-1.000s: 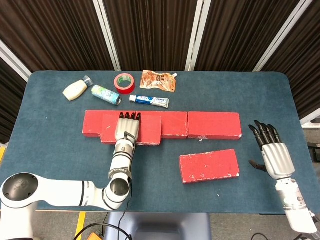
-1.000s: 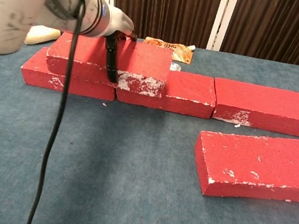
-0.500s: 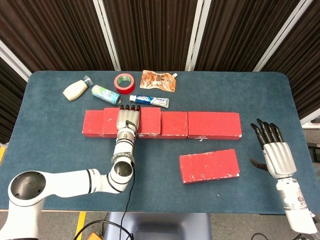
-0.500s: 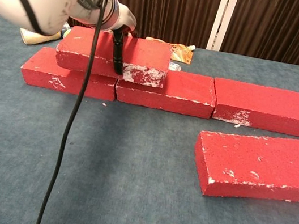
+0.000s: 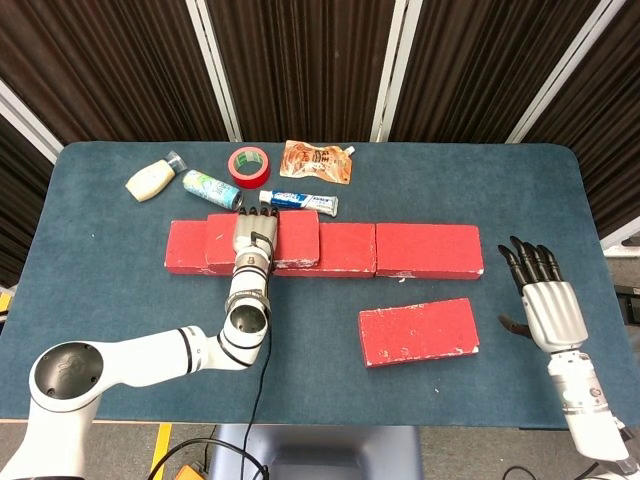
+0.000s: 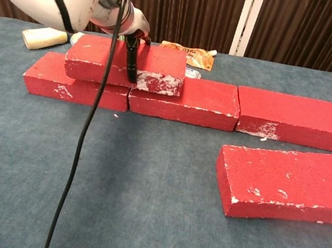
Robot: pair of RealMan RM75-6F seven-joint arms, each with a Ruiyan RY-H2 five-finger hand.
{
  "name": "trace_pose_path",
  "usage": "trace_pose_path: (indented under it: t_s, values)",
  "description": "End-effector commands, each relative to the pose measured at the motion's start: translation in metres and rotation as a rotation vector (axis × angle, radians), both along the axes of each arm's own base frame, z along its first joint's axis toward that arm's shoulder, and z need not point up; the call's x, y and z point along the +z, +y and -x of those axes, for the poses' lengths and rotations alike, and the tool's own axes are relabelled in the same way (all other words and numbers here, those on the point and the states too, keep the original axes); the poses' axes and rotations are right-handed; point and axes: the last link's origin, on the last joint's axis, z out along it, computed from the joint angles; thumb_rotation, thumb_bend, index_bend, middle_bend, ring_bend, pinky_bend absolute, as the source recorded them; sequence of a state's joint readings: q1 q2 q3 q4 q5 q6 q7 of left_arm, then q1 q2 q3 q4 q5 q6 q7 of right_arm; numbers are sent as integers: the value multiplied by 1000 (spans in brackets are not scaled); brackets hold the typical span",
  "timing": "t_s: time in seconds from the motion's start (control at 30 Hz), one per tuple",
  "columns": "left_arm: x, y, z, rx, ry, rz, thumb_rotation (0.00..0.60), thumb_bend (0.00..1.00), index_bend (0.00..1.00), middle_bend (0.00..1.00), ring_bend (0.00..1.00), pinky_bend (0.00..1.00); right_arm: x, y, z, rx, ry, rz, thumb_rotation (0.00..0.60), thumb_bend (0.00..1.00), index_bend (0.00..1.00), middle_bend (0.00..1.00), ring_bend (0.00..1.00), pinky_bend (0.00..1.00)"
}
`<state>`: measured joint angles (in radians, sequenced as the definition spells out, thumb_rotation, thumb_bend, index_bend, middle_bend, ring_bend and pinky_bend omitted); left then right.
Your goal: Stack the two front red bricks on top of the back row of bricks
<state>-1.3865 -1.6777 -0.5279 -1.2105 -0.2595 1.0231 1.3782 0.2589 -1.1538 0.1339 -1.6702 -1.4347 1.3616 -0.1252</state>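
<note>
Five red bricks on the blue surface [image 5: 100, 300]: three in the back row [image 5: 420, 249], one stacked brick [image 6: 125, 64] on the row's left end, one front brick [image 5: 418, 331] lying loose, right of centre. Left robot hand [image 5: 254, 238] grips the stacked brick, fingers over its top, thumb down the front face; whether it rests fully flat is unclear. Right robot hand [image 5: 540, 300] hovers palm-down, fingers spread, holding nothing.

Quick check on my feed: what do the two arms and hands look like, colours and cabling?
Both arms are glossy white with rounded joint housings. The left hand and right hand have silver-grey backs and black fingers. A thin black cable hangs along the left arm; none shows on the right.
</note>
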Motion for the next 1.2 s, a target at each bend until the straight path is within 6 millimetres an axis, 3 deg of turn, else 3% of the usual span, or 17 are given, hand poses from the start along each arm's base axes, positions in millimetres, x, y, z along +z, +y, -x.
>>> trace_pose_path:
  t_s: [0.03,0.6,1.2]
  values:
    - [2,-2,2,-16,2,-2,600,295,0,183,0,19,-1,0,1,-2,0,-1,600,0,0,36,7,0]
    - [0,-6,17,0,-8,6,600,298,0,160,0,20,-4,1,0,-1,4,-8,600,0,0,36,7,0]
    - [-4,-5,19,-10,-11,6,600,294,0,84,0,19,-8,-1,1,-6,6,-16,600,0,0,36,7,0]
